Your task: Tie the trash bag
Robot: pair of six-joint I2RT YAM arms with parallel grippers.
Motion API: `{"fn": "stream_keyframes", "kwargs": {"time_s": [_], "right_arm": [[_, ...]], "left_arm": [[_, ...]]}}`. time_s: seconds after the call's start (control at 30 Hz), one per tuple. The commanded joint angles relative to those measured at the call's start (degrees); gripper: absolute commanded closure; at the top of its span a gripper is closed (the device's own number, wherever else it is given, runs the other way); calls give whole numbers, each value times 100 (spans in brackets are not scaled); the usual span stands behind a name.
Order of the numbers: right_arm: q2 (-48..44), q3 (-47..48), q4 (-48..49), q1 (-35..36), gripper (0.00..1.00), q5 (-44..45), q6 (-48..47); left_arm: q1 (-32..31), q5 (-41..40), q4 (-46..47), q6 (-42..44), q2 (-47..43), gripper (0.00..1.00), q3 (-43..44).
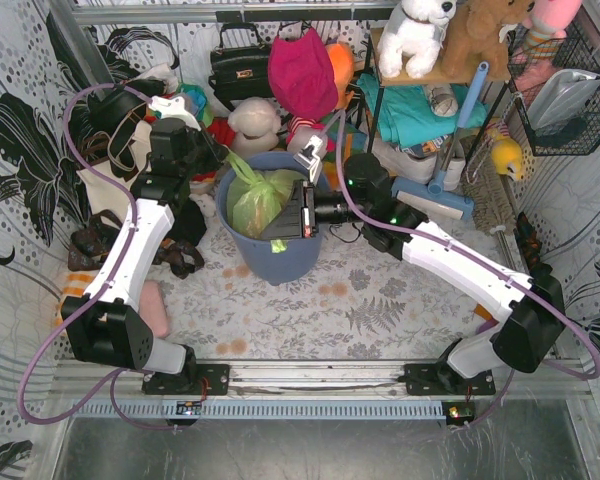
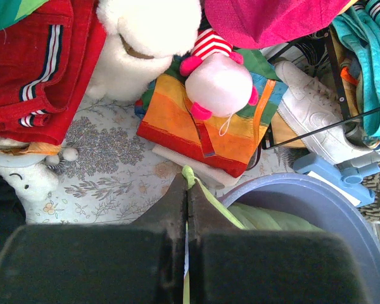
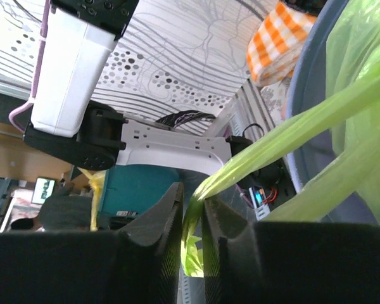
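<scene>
We find the trash bag (image 1: 258, 200) sitting in the blue-grey bin (image 1: 280, 262) mid-tabletop (image 1: 380, 300), between both arms. The left gripper (image 2: 186, 190) is pressed together on a thin rim strip (image 2: 212, 199) that runs from the bag's mouth out over the bin's far-left edge. The right gripper (image 3: 191, 204) is clamped on a second strip (image 3: 285, 136), pulled taut toward the bin's near rim. We judge the strips lie on opposite sides of the mouth, and the coming move must cross them over it
</scene>
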Motion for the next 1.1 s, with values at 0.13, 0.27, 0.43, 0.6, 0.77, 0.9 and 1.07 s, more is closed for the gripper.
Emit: {"fn": "stream_keyframes", "kwargs": {"time_s": [0.13, 0.27, 0.43, 0.6, 0.77, 0.9, 1.07], "right_arm": [[-497, -368, 969, -40, 100, -1177, 413], [-405, 71, 1695, -116, 100, -1758, 968], [-498, 445, 1193, -151, 100, -1954, 657], [-842, -1043, 1662, -149, 100, -1950, 918], [-1016, -2197, 2364, -146, 100, -1954, 1360], [-1132, -1464, 1531, -146, 100, -2031, 1013], [-1036, 68, 261, -146, 100, -2024, 396]], "left_arm": [[-20, -49, 548, 67, 150, 100, 298], [-20, -70, 680, 38, 389, 100, 967], [-28, -24, 655, 37, 817, 100, 1856], [-73, -130, 733, 80, 959, 100, 1376], [-72, -644, 940, 163, 1112, 100, 579], [-71, -701, 823, 182, 1327, 100, 979], [-207, -255, 384, 55, 1340, 100, 2313]]}}
